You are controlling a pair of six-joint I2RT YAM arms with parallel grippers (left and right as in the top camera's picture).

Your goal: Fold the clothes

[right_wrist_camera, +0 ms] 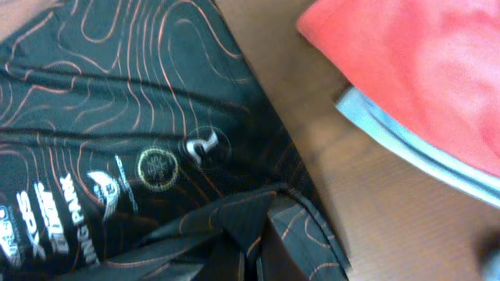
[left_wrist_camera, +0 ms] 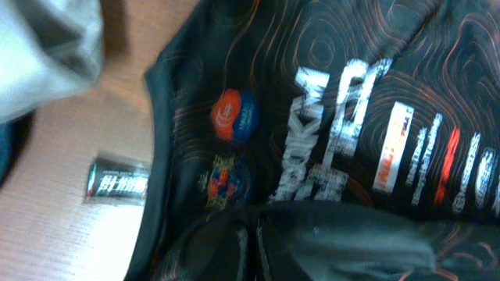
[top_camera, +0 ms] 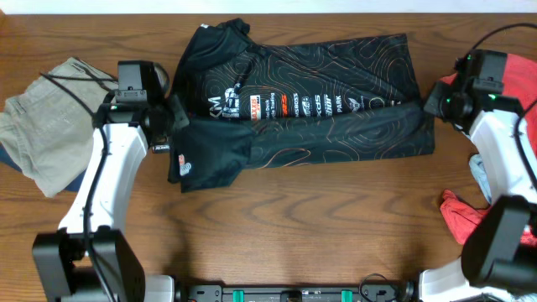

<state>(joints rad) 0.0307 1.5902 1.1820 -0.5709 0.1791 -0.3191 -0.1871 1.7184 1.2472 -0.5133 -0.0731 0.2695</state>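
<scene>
The black jersey [top_camera: 319,92] with orange contour lines and white lettering lies across the middle of the table, its lower part folded up over the logos. My left gripper [top_camera: 174,117] is shut on the jersey's left edge by the sleeve; in the left wrist view the jaws [left_wrist_camera: 254,250] pinch black fabric [left_wrist_camera: 351,94]. My right gripper [top_camera: 434,99] is shut on the jersey's right edge; in the right wrist view the jaws [right_wrist_camera: 254,250] grip a raised fold of the jersey [right_wrist_camera: 117,94]. A red shirt [top_camera: 461,216] and a light-blue shirt [top_camera: 480,172] lie at the right.
A beige garment [top_camera: 42,126] lies at the far left beside my left arm. A small printed label [left_wrist_camera: 117,185] sits on the wood next to the jersey's left edge. The red shirt [right_wrist_camera: 422,70] over the light-blue shirt [right_wrist_camera: 406,140] lies close to my right gripper.
</scene>
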